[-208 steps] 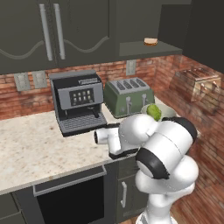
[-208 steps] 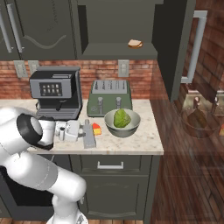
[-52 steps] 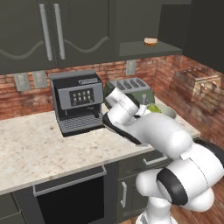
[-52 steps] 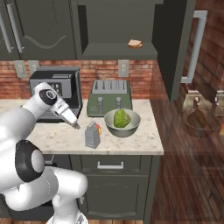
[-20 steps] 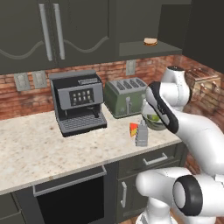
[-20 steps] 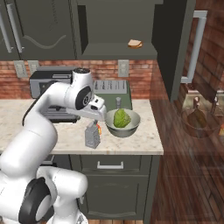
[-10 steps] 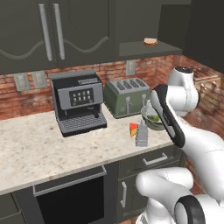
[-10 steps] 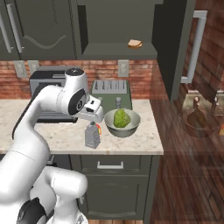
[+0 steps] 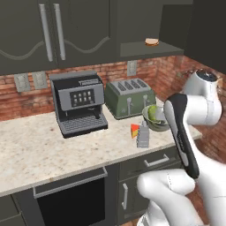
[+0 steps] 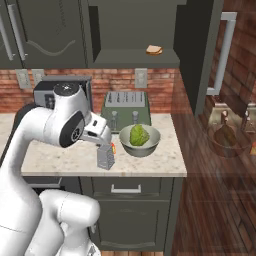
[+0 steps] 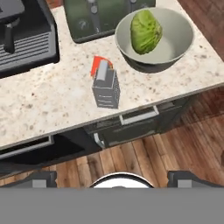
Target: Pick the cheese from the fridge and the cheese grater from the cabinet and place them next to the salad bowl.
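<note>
On the worktop, close to its near edge, the cheese grater stands upright just left of the salad bowl, with the cheese tucked right behind it on the far side, its red face showing past the grater's top. From the left base view the same trio reads clearly: grater in front, orange-red wedge touching or nearly touching it, bowl with its lettuce ball to the right. Both pieces appear to sit where the task wants them, beside the bowl, so I judge the job to be essentially finished.

The grater's long axis runs vertically, tapering to the handle at the top; its broad perforated face looks toward the near edge of the worktop. The cheese is too hidden to tell which way its thin end points.

Behind them stand the green toaster and, further left, the black coffee machine. Up on the open shelf lies a flat tan bread-like piece.

The gripper hangs high above the worktop's edge, jaws spread wide and holding nothing, looking down over the grater. That height suits a release, clear of everything so nothing gets knocked.
</note>
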### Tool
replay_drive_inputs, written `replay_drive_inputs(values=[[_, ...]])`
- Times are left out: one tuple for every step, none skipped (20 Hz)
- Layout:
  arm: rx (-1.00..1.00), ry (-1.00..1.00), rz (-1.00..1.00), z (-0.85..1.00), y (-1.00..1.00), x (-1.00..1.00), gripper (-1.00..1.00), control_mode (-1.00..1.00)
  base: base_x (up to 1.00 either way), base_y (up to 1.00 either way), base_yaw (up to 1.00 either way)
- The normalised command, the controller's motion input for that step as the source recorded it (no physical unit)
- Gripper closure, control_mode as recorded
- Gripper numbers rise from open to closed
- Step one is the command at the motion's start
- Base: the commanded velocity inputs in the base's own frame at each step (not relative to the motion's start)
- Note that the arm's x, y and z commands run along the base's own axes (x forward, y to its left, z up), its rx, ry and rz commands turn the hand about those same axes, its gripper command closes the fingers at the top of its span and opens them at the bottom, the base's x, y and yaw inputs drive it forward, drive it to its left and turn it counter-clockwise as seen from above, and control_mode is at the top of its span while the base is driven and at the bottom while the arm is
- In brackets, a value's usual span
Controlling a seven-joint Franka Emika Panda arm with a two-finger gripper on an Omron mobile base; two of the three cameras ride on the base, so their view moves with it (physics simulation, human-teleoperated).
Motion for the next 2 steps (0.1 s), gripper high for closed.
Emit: replay_drive_inputs(values=[[-0.01, -0.1, 0.0, 0.61, 0.0, -0.54, -1.0, -1.0, 0.0, 0.0, 0.0], [-0.01, -0.1, 0.0, 0.63, 0.0, -0.51, -1.0, -1.0, 0.0, 0.0, 0.0]])
